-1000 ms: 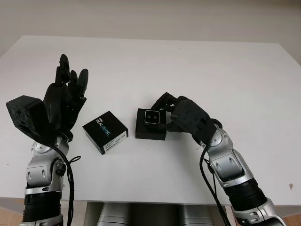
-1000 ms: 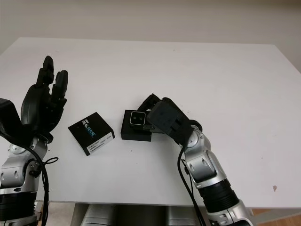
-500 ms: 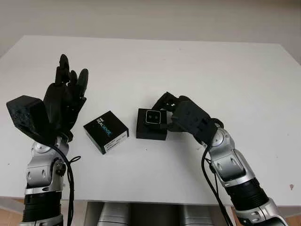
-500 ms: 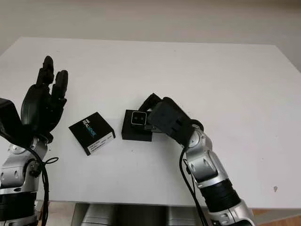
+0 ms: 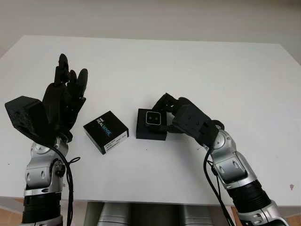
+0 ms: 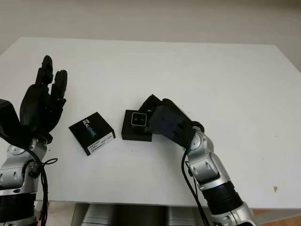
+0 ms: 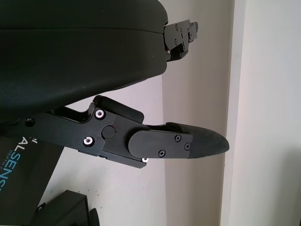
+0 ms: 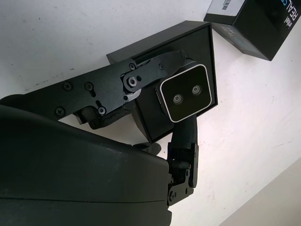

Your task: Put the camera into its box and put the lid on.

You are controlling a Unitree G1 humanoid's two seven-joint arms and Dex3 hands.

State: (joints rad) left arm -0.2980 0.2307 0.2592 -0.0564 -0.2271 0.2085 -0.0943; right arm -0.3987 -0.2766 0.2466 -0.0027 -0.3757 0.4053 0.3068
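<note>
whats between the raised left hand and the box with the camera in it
The RealSense lid lies on the table between the open left hand and the box, where the right hand holds the camera, as the left eye view shows.

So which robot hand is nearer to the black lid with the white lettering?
Right. The left robot hand is raised, open, well above the table, to the left of the lid. The right robot hand is nearer, shut on the camera over the box.
</note>
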